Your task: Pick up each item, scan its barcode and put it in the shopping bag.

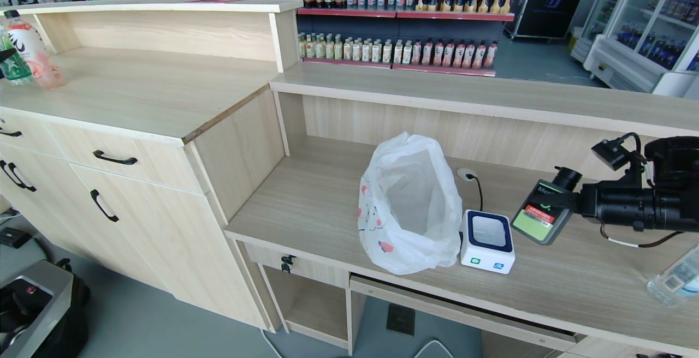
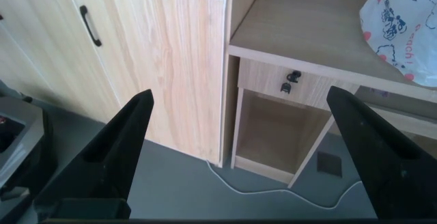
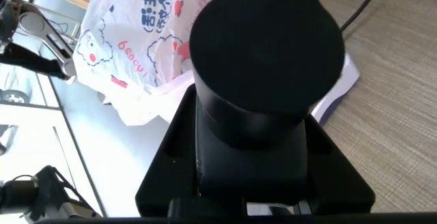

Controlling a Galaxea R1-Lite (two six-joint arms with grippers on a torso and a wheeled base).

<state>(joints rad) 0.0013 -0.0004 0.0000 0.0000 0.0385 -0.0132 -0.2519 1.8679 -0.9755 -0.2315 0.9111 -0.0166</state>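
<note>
Now: container in right gripper, just right of scanner

Noted right gripper (image 1: 570,201) clamped on a black-capped container (image 1: 541,217), gripped near the capped end, with the green and red label turned upward. Found container tilted and held clear of the desk (image 1: 327,205), lower end closest to the scanner (image 1: 487,240). Placed it just beside the scanner on the robot's right, apart from it and not over the blue-framed window. Confirmed same grip from the right wrist camera: black cap (image 3: 266,53) sitting above the gripper (image 3: 249,162), with a corner of the scanner (image 3: 339,87) and the printed shopping bag (image 3: 136,46) below and beyond.

Recorded shopping bag (image 1: 409,205) standing on the desk with its mouth open, touching the scanner's left side. Saw nothing inside it from the head camera.

Logged left gripper (image 2: 240,94) with fingers spread wide, holding nothing, above desk height in front of the cabinet.

Also noted a clear bottle (image 1: 674,279) standing at the desk's right edge.
</note>
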